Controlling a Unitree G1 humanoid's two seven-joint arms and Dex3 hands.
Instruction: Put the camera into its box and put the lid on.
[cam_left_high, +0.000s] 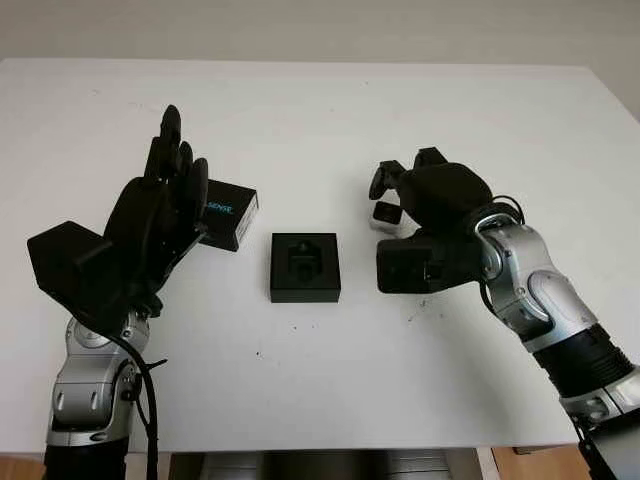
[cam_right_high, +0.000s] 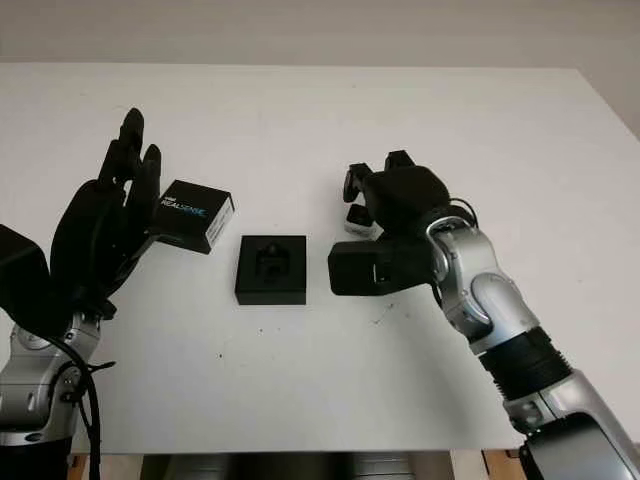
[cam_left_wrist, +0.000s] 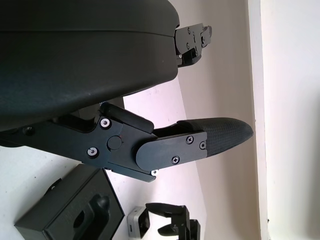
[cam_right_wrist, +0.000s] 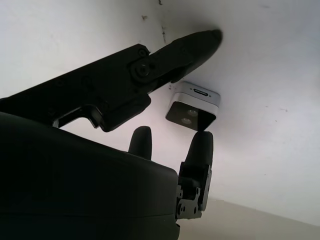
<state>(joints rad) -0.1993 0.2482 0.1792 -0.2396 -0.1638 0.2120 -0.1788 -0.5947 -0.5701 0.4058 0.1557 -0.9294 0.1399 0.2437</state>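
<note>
Up close, right robot hand (cam_right_wrist: 192, 117) brackets the camera (cam_right_wrist: 193, 106), ungrasped.

Bright even light, soft shadows, sharp focus

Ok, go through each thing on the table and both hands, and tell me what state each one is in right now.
Camera: on the table, between the right hand's fingers, not yet lifted.
Box: open, black insert showing, nothing in it.
Lid: off, lying on the table left of the box.
Right hand: fingers around the camera.
Left hand: open, raised by the lid.
</note>
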